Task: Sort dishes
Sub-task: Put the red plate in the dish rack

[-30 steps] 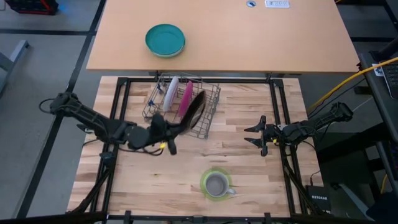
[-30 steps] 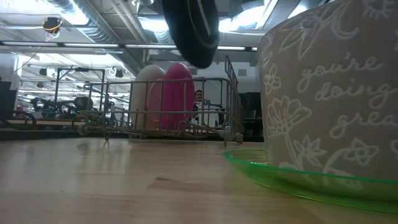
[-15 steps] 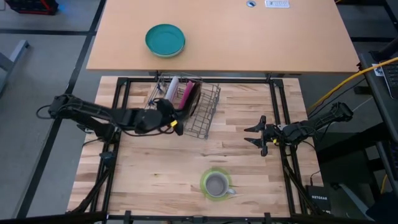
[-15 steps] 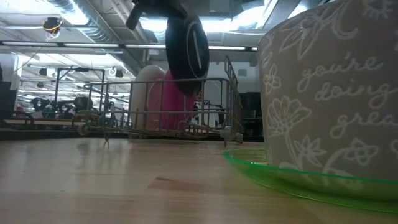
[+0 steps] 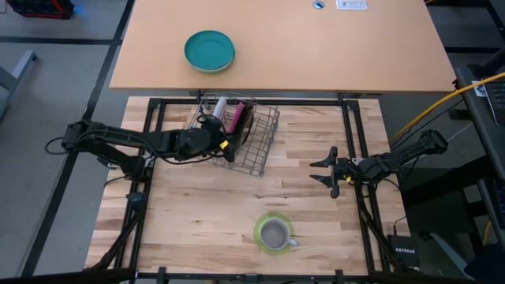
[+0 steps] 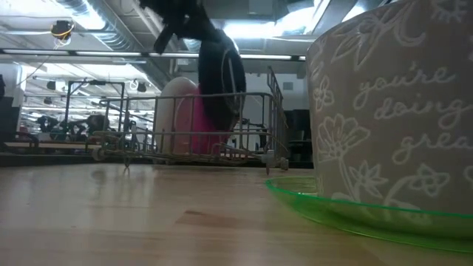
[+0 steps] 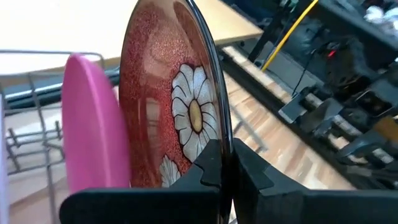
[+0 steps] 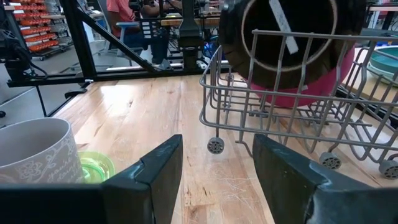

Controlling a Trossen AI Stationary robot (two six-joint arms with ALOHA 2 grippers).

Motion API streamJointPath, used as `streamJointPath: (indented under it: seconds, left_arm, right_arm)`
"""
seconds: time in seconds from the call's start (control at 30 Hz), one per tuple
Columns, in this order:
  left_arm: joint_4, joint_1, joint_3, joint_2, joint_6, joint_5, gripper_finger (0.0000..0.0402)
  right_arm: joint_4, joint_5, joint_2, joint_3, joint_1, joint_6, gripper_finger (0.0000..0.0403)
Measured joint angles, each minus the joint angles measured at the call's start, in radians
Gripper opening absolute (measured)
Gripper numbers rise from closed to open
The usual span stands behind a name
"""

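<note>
The left gripper (image 5: 223, 143) was clamped on the rim of a dark plate (image 7: 177, 106), red with a daisy on its face, holding it upright over the wire rack (image 5: 254, 150), just beside the magenta plate (image 7: 93, 124) standing in it. A white plate (image 5: 218, 112) stood in the rack too. The right gripper (image 5: 326, 170) waited at the table's right side, fingers partly open, holding nothing. The mug (image 5: 274, 233) sat on the green saucer (image 5: 259, 234) near the front edge.
</note>
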Motion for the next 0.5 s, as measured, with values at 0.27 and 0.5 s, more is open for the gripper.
streamJointPath:
  seconds: [0.27,0.5]
  left_arm:
    - [0.006,0.038,-0.047,0.000,-0.034,0.028,0.0000]
    - [0.018,0.073,-0.089,-0.002,-0.088,0.067,0.0000]
  right_arm:
    - [0.000,0.000,0.000,0.000,0.000,0.000,0.0198]
    - [0.000,0.001,0.000,0.000,0.000,-0.001,0.0198]
